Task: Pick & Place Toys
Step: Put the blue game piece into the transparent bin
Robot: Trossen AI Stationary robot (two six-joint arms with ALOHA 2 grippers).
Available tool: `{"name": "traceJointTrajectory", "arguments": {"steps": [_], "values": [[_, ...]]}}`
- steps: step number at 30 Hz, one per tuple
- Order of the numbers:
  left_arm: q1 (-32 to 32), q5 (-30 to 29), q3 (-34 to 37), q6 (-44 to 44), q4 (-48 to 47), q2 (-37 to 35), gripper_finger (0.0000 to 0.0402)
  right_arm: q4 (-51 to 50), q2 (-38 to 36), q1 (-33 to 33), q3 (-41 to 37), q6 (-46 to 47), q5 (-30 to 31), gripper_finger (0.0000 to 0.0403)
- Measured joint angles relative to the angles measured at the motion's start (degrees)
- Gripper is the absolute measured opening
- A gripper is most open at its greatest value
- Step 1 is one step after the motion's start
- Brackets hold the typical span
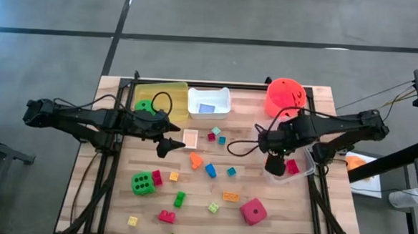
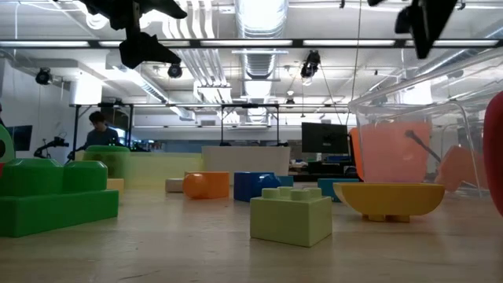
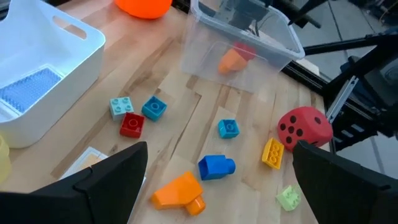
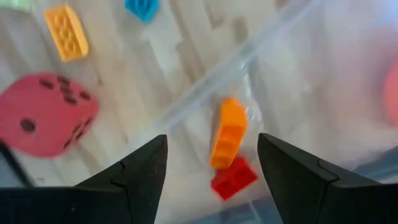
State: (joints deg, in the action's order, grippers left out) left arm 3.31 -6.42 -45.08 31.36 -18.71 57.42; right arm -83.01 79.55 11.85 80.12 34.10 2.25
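Many small coloured bricks lie on the wooden table, among them an orange piece [image 1: 195, 160] and a blue brick [image 1: 210, 170]. A green die [image 1: 143, 183] and a pink-red die [image 1: 253, 211] rest on the table. A second green die [image 1: 145, 105] sits in the yellow tray. A pale card [image 1: 191, 137] lies flat. My left gripper [image 1: 166, 147] is open and empty, above the table beside the card. My right gripper [image 1: 274, 163] is open and empty above the clear tray [image 1: 308, 164], which holds an orange brick [image 4: 227, 134] and a red brick [image 4: 234, 177].
A yellow tray [image 1: 169, 88] and a white tray [image 1: 209, 95] holding a blue card [image 1: 206, 109] stand at the far edge. A round orange-red bucket [image 1: 285, 98] stands at the far right. Loose bricks are spread over the near half of the table.
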Motion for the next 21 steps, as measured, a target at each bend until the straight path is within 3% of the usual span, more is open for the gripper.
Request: {"name": "traceJointTrajectory", "arguments": {"steps": [8,21], "values": [[0.0,1.33,-0.22,5.21,-6.19,0.07,0.0385,4.2,7.1,3.24,5.16,-0.02,14.41,0.0246],[0.0,1.53,-0.66,10.84,-16.56,0.09,0.0385,7.86,21.07,2.89,13.89,-7.1,13.68,0.0246]]}}
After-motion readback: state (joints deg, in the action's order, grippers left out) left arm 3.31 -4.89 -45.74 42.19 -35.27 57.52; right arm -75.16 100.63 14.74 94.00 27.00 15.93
